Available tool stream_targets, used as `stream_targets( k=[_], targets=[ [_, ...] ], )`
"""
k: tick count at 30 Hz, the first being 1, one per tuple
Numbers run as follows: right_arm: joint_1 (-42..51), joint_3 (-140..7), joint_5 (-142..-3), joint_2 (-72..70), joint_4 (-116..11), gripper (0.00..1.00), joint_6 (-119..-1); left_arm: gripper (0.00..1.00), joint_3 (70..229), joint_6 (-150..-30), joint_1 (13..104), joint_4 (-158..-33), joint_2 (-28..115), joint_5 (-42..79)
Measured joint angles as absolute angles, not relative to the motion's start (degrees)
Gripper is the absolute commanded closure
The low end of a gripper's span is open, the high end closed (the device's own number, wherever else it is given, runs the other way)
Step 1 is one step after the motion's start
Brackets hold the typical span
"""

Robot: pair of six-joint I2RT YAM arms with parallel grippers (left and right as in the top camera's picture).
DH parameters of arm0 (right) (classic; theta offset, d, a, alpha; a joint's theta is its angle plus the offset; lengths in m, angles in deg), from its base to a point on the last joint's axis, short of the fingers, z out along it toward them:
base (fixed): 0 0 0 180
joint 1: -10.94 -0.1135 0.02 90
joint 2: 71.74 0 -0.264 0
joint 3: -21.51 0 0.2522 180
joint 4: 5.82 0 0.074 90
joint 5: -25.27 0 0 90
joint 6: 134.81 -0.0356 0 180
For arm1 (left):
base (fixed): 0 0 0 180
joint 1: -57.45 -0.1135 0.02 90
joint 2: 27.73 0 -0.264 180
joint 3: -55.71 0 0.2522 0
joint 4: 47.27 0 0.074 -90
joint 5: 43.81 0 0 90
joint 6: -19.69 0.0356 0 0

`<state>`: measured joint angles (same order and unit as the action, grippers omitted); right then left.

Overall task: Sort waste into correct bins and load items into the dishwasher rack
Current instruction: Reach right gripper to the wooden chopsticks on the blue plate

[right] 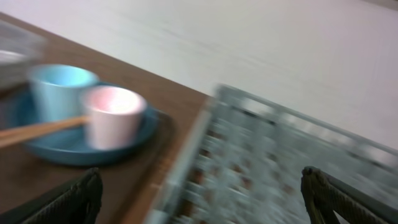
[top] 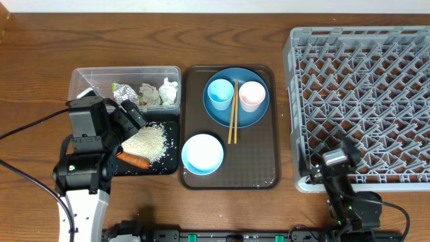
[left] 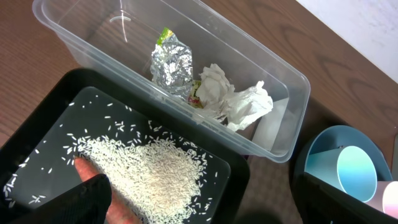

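Wood-grain tabletop runs under everything. Nearest you, the right gripper (right: 200, 190) sits low by the front corner of the dishwasher rack (top: 363, 101), fingers spread wide and empty. Your left gripper (top: 132, 115) hangs over the black tray (top: 169, 165), fingers also wide apart with nothing between them. That tray holds the rice (top: 144, 141) in a heap and the carrot (top: 133, 160) at its near edge. Beside it, the white bowl (top: 202, 153) stands on the brown serving tray (top: 252, 168). Farther back, the dark-blue plate (top: 254, 118) carries the light-blue cup (top: 220, 94), the pink cup (top: 252, 96) and the chopsticks (top: 233, 114). Far left, the clear tub (top: 94, 74) holds the foil wrapper (top: 124, 91) and tissue wads (top: 168, 91).

Sorting looks finished to me, and loading is not begun: the rack, as far as it shows, bears nothing.

Your left wrist view shows stray grains scattered over the tray, and just the carrot's tip; overhead gives the whole carrot. The right wrist view is blurred, catching the cups and the rack edge but not the bowl.
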<state>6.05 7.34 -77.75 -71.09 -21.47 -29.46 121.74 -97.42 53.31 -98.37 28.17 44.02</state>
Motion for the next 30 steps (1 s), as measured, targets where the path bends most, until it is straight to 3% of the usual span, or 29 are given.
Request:
stream_targets(
  k=[6,12,22,26,27,29,30],
  targets=[
    [6.1,7.2,-87.9,-71.1,-17.2,0.01,-38.9,0.05,121.7,-97.4,53.3,-98.4,28.2,44.0],
    [6.1,-2.5,-85.8,-68.0,-32.1,0.01,-51.9,0.05,121.7,-97.4,53.3,-98.5,28.2,44.0],
    [6.1,-52.5,-83.2,-32.8,-72.2,0.01,-55.2,0.05,121.9,-97.4,53.3,-98.5,28.3,44.0],
    [6.1,-67.3,-88.0,-18.6,-81.8,0.01,-55.6,0.05,122.0,-97.4,53.3,-98.5,28.4,44.0],
    [6.1,-69.9,-90.5,-15.5,-82.9,0.06,-55.8,0.05,122.0,-97.4,53.3,-98.5,28.4,44.0],
    [6.1,-72.2,-94.8,-11.6,-83.2,0.63,-55.8,0.05,122.0,-97.4,53.3,-98.5,28.4,44.0],
    [6.1,-72.7,-97.4,-9.6,-83.1,0.8,-56.3,0.05,122.0,-97.4,53.3,-98.5,28.4,44.0]
  ],
)
